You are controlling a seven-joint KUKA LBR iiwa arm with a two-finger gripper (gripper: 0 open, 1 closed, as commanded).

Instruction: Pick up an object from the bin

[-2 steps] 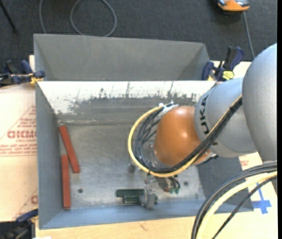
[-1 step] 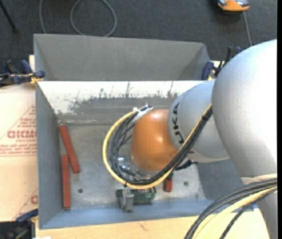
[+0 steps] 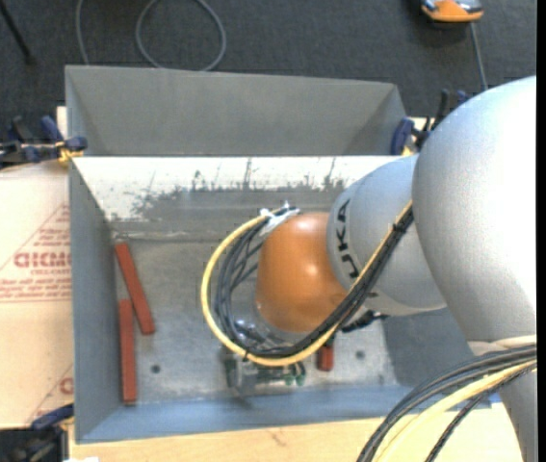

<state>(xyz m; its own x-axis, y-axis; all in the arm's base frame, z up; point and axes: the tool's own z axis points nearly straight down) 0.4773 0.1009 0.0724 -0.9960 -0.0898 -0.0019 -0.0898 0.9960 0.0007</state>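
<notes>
The gripper (image 3: 261,374) sits low over the floor of the bin (image 3: 90,258), close to the near wall and about midway along it. The orange cover (image 3: 297,272) and looped cables (image 3: 217,287) on the wrist hide its tip. Whether it is released or clenched cannot be told, and nothing is seen held.

Nearest object: a small red piece (image 3: 325,358), just beside the gripper on the arm's side, partly hidden.

Two long red sticks lie well apart from the gripper, by the wall at the view's left. The upper stick (image 3: 134,289) is tilted. The lower stick (image 3: 127,351) has its long axis parallel to that wall.

Judgement: the small red piece is the likelier target, requiring only a short sideways shift
</notes>
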